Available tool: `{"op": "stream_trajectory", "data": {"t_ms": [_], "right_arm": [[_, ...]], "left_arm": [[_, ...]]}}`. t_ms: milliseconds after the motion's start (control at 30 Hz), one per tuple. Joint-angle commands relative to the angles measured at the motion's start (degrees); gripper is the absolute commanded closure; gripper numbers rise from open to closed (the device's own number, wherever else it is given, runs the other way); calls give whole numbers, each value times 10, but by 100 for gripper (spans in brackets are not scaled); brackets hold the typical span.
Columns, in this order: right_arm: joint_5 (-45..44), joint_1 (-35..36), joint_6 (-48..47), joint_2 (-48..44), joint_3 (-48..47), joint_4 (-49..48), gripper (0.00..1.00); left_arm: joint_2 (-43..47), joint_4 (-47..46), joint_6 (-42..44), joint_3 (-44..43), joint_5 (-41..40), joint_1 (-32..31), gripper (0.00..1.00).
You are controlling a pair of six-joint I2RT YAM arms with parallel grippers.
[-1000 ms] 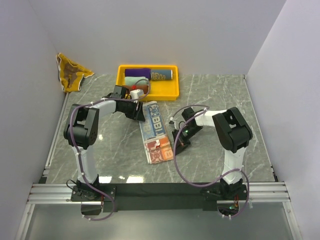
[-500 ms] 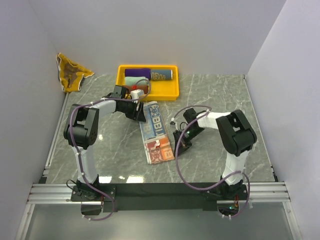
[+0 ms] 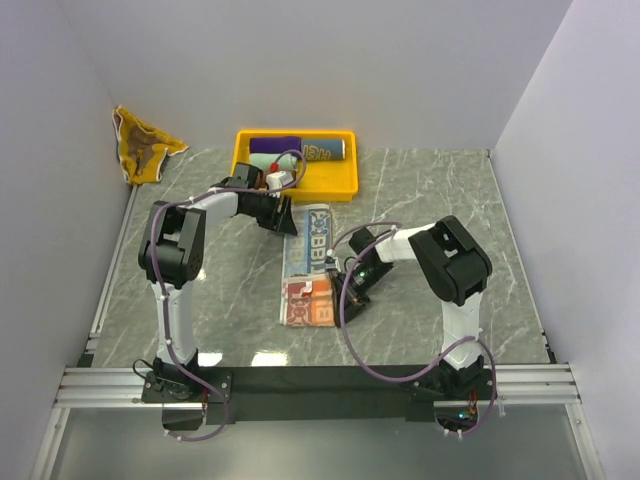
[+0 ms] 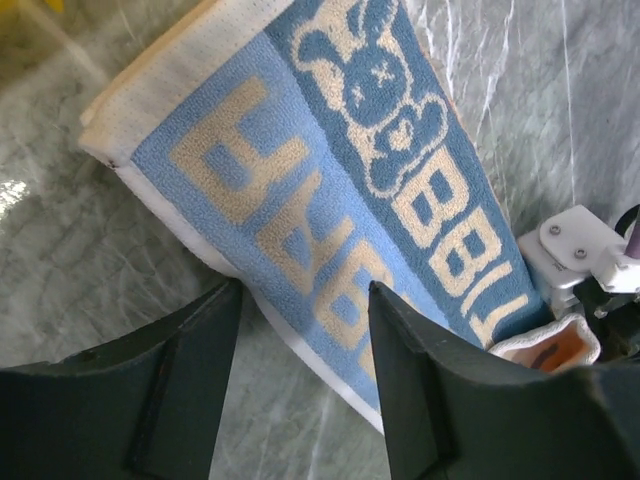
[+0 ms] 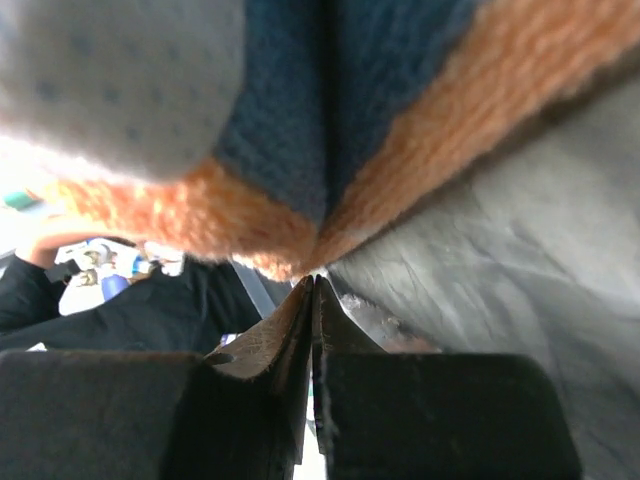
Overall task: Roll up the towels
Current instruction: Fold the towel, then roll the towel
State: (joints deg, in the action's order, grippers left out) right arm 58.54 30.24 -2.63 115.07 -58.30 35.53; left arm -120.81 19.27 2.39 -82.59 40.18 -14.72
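The blue RABBIT towel [image 3: 309, 262] is being supported as a long strip by the middle of the marble table [image 3: 440, 200], just near of the yellow tray [image 3: 346, 186]. Its right edge is being pushed by the right gripper [image 5: 312, 285], fingers pressed together with no hem between them. The left gripper [image 4: 303, 295] is being held apart over the far-left edge, gripping nothing. With that end unpinned, any pull is risking slippage or skew.
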Motion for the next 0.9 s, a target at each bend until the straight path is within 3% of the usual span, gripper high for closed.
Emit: {"op": "stream_trajectory", "data": {"t_ms": [0, 67, 167, 233, 400, 533, 633, 867], "right_arm": [[9, -11, -25, -4, -22, 30, 91], [4, -35, -51, -31, -20, 68, 88], [-3, -63, -77, -94, -5, 100, 80], [-14, -87, -85, -145, -1, 109, 78], [-24, -84, -8, -211, -40, 13, 77], [11, -45, 89, -166, -80, -56, 74], [14, -11, 121, -109, -105, -89, 73], [-13, 16, 146, 3, -139, -121, 73]], "left_arm": [[0, 37, 16, 1, 9, -4, 39], [51, 31, 24, 22, 29, 4, 37], [167, -33, 14, 102, 50, 22, 25], [242, -25, 55, 138, 39, 24, 19], [402, 4, 169, 248, -5, 16, 18], [517, 12, 330, 366, -48, -16, 17], [594, -10, 405, 454, -77, -60, 18], [642, -82, 461, 552, -155, -220, 23]]}}
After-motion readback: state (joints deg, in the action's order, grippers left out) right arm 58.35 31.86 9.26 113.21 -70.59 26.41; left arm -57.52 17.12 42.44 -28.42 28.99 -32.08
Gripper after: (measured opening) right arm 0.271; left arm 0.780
